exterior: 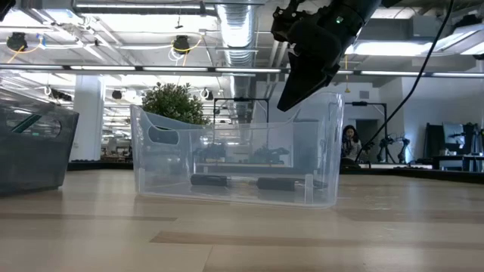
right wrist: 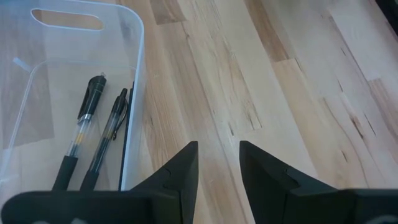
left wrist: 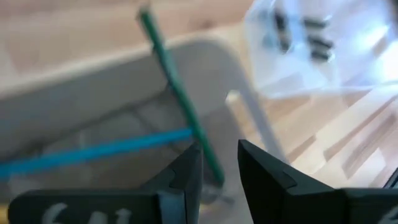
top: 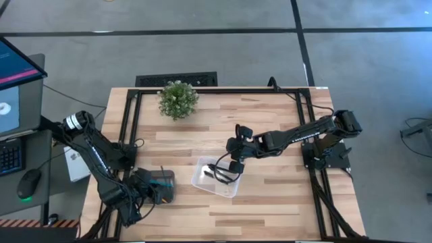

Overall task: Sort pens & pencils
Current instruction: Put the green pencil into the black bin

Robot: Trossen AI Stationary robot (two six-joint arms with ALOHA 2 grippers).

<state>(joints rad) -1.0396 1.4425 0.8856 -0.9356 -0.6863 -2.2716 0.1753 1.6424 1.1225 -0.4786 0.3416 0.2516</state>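
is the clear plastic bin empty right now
No, two black-capped pens with clear barrels lie inside the clear plastic bin, near its wall.

Pens (right wrist: 93, 134) inside the clear bin (top: 217, 177) mid-table, pencils (left wrist: 180, 99) in the grey bin (top: 160, 183) to its left.

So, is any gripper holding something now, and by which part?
Nothing is held: the left gripper stands open over the green pencil, and the right gripper is open and empty.

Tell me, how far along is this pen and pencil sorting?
Pens lie in the clear bin; a blue pencil and a green one sit in the gray bin. The left gripper is open above the green pencil; the right gripper holds nothing. Nothing loose shows on the table.
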